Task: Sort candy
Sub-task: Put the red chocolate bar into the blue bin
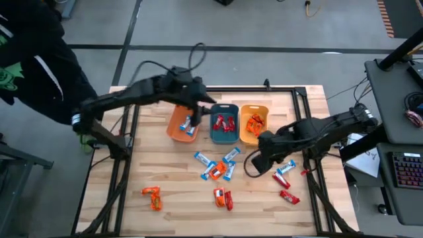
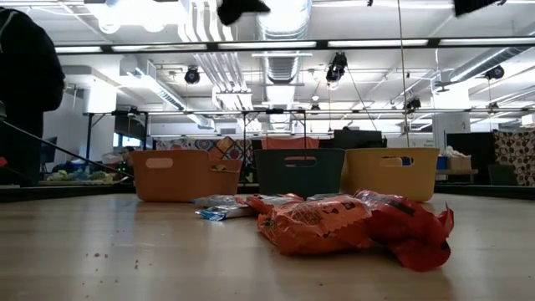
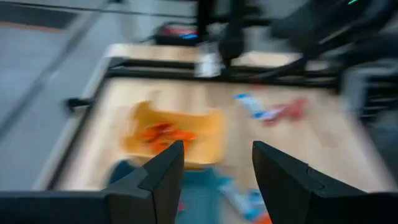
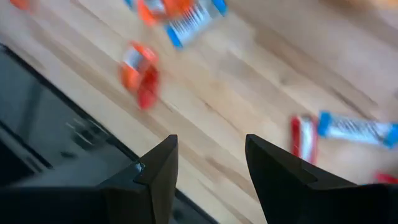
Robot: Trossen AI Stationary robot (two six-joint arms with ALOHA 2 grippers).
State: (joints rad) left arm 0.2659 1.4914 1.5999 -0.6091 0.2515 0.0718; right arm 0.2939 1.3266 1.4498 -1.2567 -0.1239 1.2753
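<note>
Wrapped candies lie loose on the table: a blue-and-white cluster (image 1: 217, 166), an orange one (image 1: 152, 197), an orange and red pair (image 1: 223, 197) and red and blue ones (image 1: 284, 173). The orange bin (image 1: 177, 125) holds blue-and-white candies, the teal bin (image 1: 225, 137) red ones, the yellow-orange bin (image 1: 254, 137) orange ones. My left gripper (image 1: 205, 109) (image 3: 217, 149) hangs open and empty above the gap between the orange and teal bins. My right gripper (image 1: 254, 160) (image 4: 208, 140) is open and empty over bare table, right of the blue-and-white cluster.
The three bins stand side by side near the table's far edge. A dark frame (image 1: 125, 142) runs along the table's left and right sides. A person in dark clothes (image 1: 33, 59) stands beyond the far left corner. Bare wood shows at the near left.
</note>
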